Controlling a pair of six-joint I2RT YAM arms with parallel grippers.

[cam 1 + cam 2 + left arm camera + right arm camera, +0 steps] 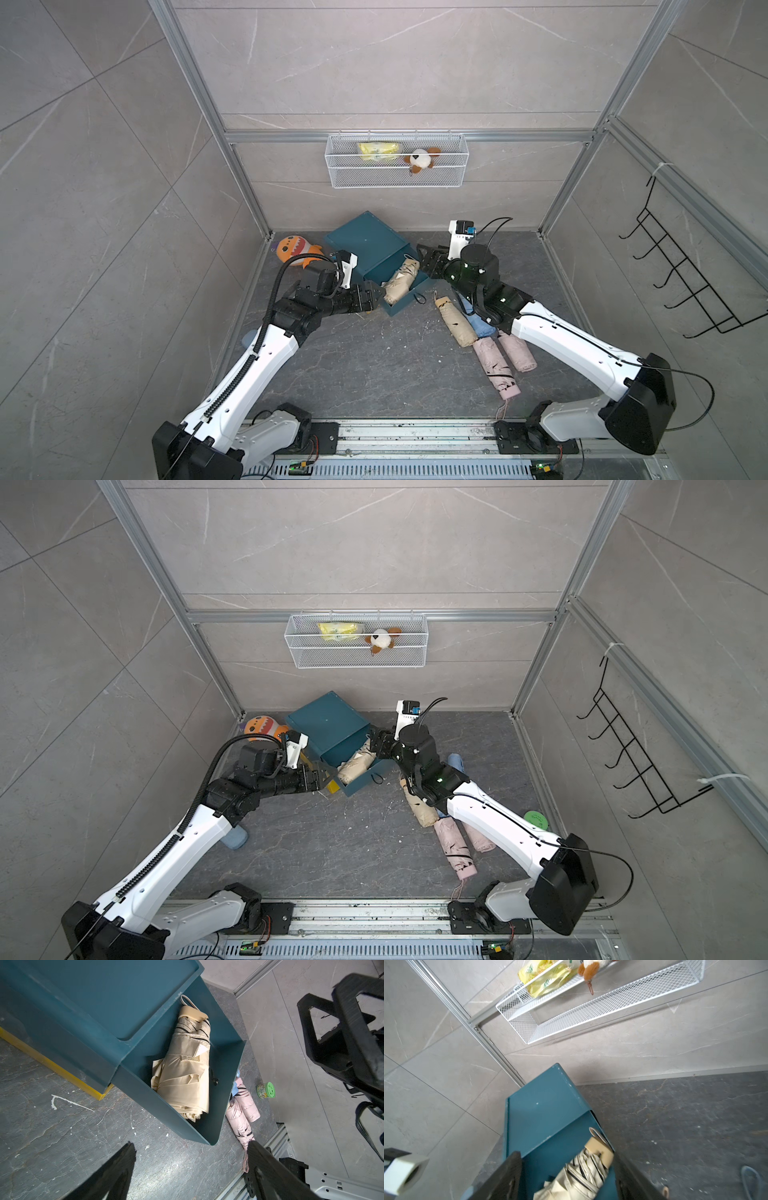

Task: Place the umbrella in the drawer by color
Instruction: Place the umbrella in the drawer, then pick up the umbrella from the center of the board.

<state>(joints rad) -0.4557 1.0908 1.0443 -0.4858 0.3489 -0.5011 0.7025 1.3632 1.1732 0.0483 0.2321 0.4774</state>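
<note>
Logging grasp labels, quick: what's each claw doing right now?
Left claw: open, empty.
Right claw: open, hovering near the beige folded fabric umbrella lying in the teal pulled-out drawer.

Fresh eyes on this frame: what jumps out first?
The teal drawer stands pulled open at the back of the floor, a beige umbrella lying inside, with the left gripper and right gripper open on either side. A second beige umbrella and two pink umbrellas lie on the floor by the right arm.
</note>
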